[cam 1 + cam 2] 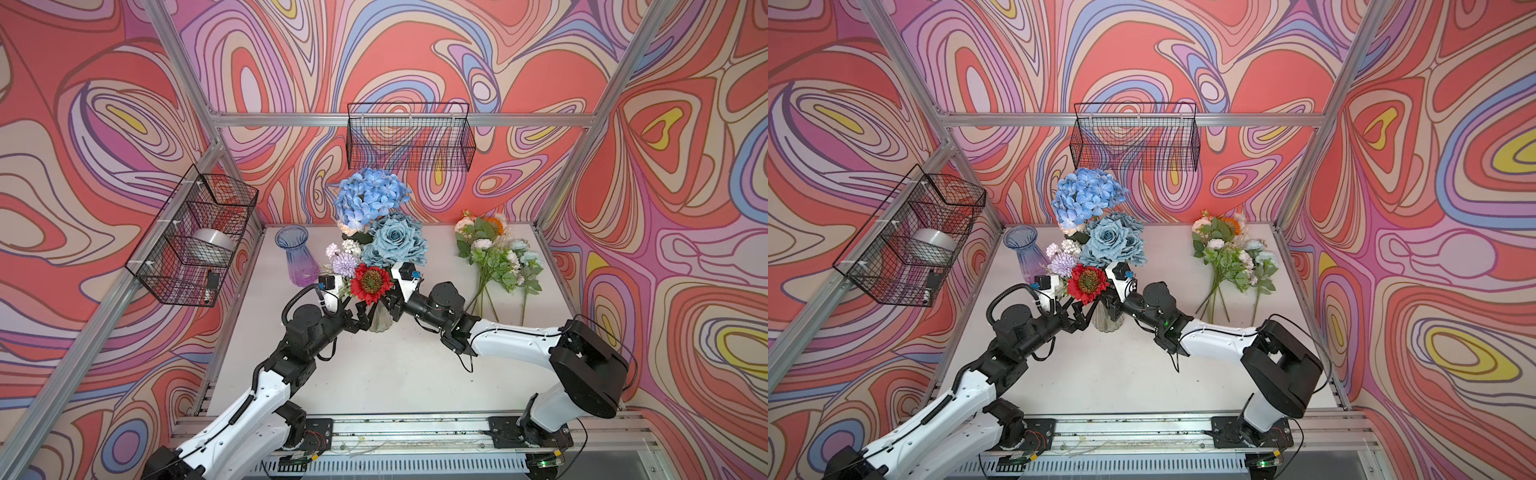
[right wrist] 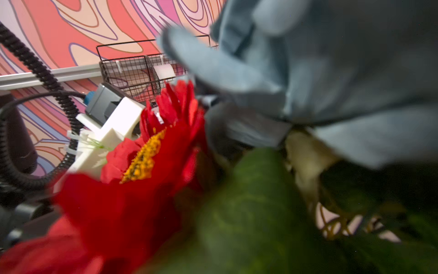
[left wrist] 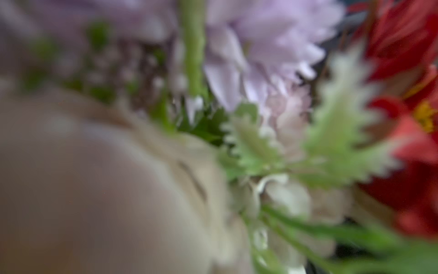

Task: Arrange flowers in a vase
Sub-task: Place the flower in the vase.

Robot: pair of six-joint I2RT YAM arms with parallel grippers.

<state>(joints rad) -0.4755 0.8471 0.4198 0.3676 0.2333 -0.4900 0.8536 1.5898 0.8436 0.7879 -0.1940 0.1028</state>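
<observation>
A clear glass vase [image 1: 379, 322] [image 1: 1108, 322] stands mid-table and holds flowers: a blue hydrangea [image 1: 368, 197], aqua roses [image 1: 395, 243], a lilac pompom [image 1: 345, 264] and a red sunflower [image 1: 371, 282] [image 2: 142, 161]. My left gripper [image 1: 360, 318] is open just left of the vase, under the blooms. My right gripper [image 1: 392, 307] reaches in at the vase neck from the right; blooms and leaves hide its jaws. My left wrist view is filled with blurred petals and leaves. More flowers [image 1: 494, 257] [image 1: 1233, 253] lie loose on the table at the right.
An empty blue-to-purple glass vase [image 1: 293, 259] [image 1: 1023, 253] stands at the back left. A wire basket [image 1: 195, 237] on the left wall holds a silver roll [image 1: 212, 245]. Another wire basket [image 1: 409, 137] hangs on the back wall.
</observation>
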